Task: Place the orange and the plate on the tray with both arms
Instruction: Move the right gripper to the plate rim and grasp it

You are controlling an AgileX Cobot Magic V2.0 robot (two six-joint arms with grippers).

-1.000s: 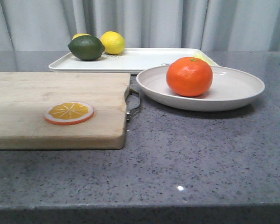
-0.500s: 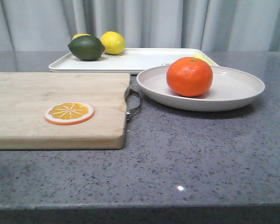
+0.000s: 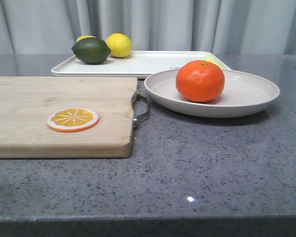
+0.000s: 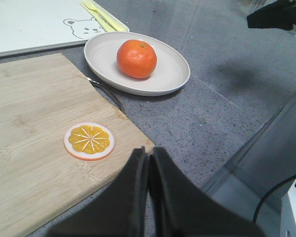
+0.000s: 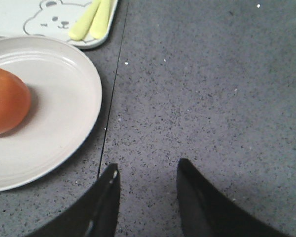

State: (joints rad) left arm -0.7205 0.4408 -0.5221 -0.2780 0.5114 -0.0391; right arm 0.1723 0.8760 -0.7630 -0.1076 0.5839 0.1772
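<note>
**Orange in plate, plate off tray**

The tray (image 3: pixel 153 61) lies behind the plate (image 3: pixel 246 94). The orange (image 3: pixel 200 81) rests in the plate. Left gripper (image 4: pixel 148 160): jaws closed, empty. Right gripper (image 5: pixel 147 173): jaws apart, empty.

Glossy orange (image 3: pixel 200 81); smooth matt plate (image 3: pixel 246 96); pale wood cutting board (image 3: pixel 34 106), metal handle (image 3: pixel 142 109); speckled grey stone-look table (image 3: pixel 212 168)

A wooden cutting board (image 3: pixel 59 116) with a metal handle (image 3: pixel 141 109) lies on the grey speckled bench (image 3: pixel 212 168), an orange slice disc (image 3: pixel 72 119) on it. Behind, a lime (image 3: pixel 91 50) touches a lemon (image 3: pixel 119 45); pale curtains (image 3: pixel 163 24) hang beyond.
</note>
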